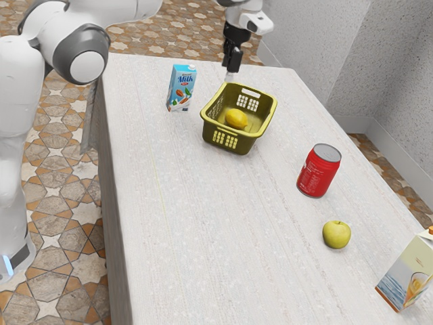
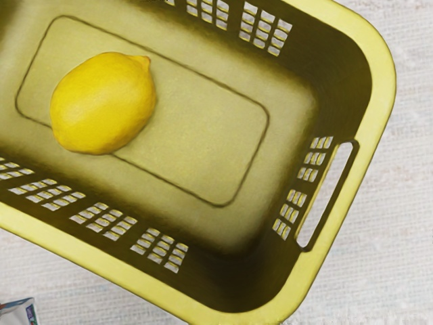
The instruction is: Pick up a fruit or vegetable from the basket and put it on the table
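Note:
In the exterior view my gripper (image 1: 231, 72) hangs upright just beyond the far rim of the olive-yellow basket (image 1: 223, 141), higher than the table. From this side I cannot tell how wide it stands. One lemon (image 1: 236, 119) rests on the basket's floor. The wrist view looks down into the basket (image 2: 382, 88), where the lemon (image 2: 103, 103) lies on its side, away from the slotted handle end seen there. A gap separates the gripper from the lemon.
A blue milk carton (image 1: 181, 88) stands beside the basket on the white table (image 1: 203, 223). Toward the exterior view's right are a red can (image 1: 318, 171), a yellow-green apple (image 1: 336, 234) and a juice carton (image 1: 408, 274). The milk carton's corner (image 2: 19, 313) enters the wrist view.

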`<state>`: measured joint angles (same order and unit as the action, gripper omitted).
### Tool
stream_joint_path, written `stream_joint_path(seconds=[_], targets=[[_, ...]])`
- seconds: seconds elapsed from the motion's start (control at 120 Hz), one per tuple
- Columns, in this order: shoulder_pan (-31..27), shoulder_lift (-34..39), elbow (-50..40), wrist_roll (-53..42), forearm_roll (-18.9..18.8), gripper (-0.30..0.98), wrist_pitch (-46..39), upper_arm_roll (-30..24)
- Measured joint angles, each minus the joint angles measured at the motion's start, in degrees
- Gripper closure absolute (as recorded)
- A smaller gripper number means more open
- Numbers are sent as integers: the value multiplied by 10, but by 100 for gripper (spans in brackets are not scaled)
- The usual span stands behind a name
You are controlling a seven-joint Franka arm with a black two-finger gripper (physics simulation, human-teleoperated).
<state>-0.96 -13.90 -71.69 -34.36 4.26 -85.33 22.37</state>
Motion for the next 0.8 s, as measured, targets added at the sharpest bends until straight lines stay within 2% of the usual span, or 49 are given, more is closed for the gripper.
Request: stream_joint_path(seconds=[0.258, 0.392, 0.467, 0.508, 0.55, 0.675, 0.8], targets=[[-1, 0, 1, -157, 3, 0, 6, 1], [-35, -5, 29, -215, 35, 0, 3, -3], [-34, 0, 76, -241, 41, 0, 4, -6], [-24, 43, 150, -254, 36, 0, 12, -8], [-8, 82, 181, -266, 33, 0, 20, -10], [27, 107, 148, -308, 49, 0, 20, -8], [25, 67, 114, -343, 36, 0, -15, -11]])
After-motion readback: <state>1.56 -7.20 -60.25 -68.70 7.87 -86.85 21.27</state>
